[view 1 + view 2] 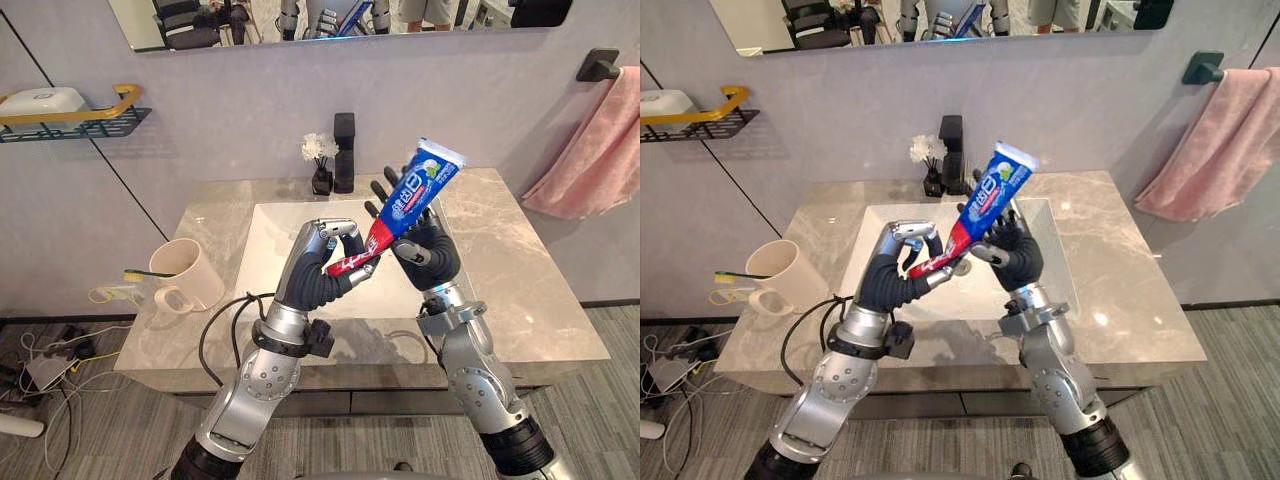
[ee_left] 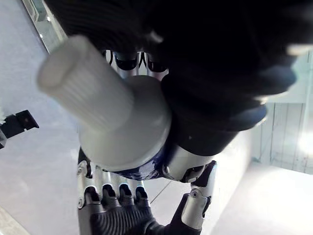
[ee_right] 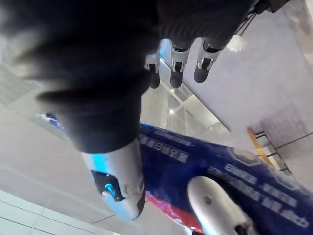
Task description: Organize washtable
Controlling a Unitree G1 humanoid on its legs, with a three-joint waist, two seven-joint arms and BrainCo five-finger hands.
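Over the sink (image 1: 270, 232), the left hand (image 1: 318, 265) curls round the cap end of the toothpaste tube (image 1: 408, 195). The right hand (image 1: 432, 250) pinches it, thumb against straight fingers.

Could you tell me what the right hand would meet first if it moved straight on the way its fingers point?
Probably the wall or mirror above the sink: the right hand, holding the blue and red toothpaste tube, points its fingers toward it, though depth is unclear.
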